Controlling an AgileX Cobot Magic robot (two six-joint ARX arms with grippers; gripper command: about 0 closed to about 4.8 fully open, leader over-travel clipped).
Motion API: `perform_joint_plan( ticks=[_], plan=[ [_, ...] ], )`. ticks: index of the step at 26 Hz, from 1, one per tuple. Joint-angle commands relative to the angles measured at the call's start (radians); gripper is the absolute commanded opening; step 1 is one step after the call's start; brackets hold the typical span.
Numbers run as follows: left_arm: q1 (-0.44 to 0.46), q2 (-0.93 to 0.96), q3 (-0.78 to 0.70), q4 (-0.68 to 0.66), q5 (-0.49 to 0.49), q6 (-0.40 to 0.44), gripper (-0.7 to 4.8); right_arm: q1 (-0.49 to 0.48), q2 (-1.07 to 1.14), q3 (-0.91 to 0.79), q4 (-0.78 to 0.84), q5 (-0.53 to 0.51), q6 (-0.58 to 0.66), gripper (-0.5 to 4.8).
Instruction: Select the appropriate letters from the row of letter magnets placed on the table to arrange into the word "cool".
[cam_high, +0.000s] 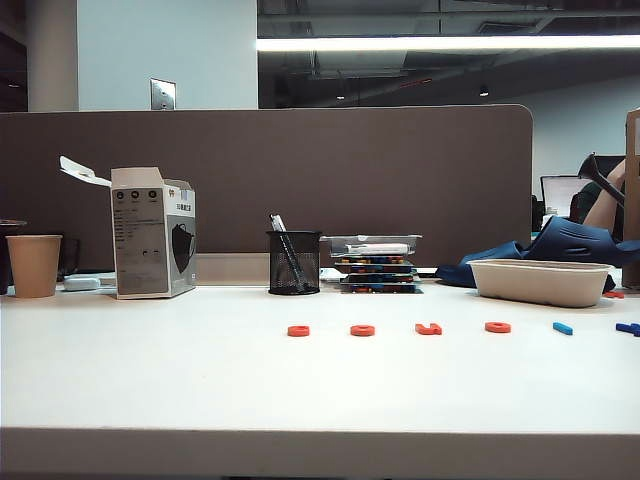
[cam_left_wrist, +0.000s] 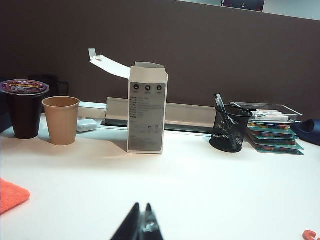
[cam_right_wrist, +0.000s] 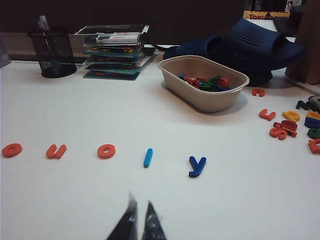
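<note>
The row of letter magnets lies across the white table (cam_high: 150, 380). From the left: an orange-red C (cam_high: 298, 330), an O (cam_high: 362, 329), a hook-shaped piece (cam_high: 428, 328), a second O (cam_high: 497, 327), a light-blue bar (cam_high: 562, 328) and a darker blue magnet (cam_high: 630, 327). The right wrist view shows both O's (cam_right_wrist: 12, 150) (cam_right_wrist: 106, 151), the bar (cam_right_wrist: 148, 157) and the dark blue y (cam_right_wrist: 197, 166). My right gripper (cam_right_wrist: 140, 200) hangs shut and empty, short of the bar. My left gripper (cam_left_wrist: 142, 204) is shut and empty, far from the row. Neither gripper shows in the exterior view.
A paper cup (cam_high: 34, 265), an open box (cam_high: 152, 232), a mesh pen holder (cam_high: 294, 262) and stacked clear trays (cam_high: 375, 262) line the partition (cam_high: 300, 180). A beige bowl (cam_high: 540, 281) of letters stands back right, beside loose letters (cam_right_wrist: 287, 124). An orange cloth (cam_left_wrist: 12, 195) lies left.
</note>
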Motion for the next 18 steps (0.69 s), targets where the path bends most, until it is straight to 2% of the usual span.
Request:
perform_joint_plan(
  ticks=[1, 15, 18],
  plan=[
    [0.002, 0.000, 0.005, 0.006, 0.004, -0.003, -0.05, 0.000, -0.007, -0.006, 0.017, -0.001, 0.002, 0.22],
    [0.002, 0.000, 0.010, 0.042, 0.007, -0.008, -0.05, -0.001, -0.007, -0.006, 0.018, -0.001, 0.002, 0.22],
    [0.002, 0.000, 0.048, 0.040, 0.022, -0.080, -0.05, -0.001, -0.007, -0.006, 0.018, -0.001, 0.002, 0.22]
  ],
)
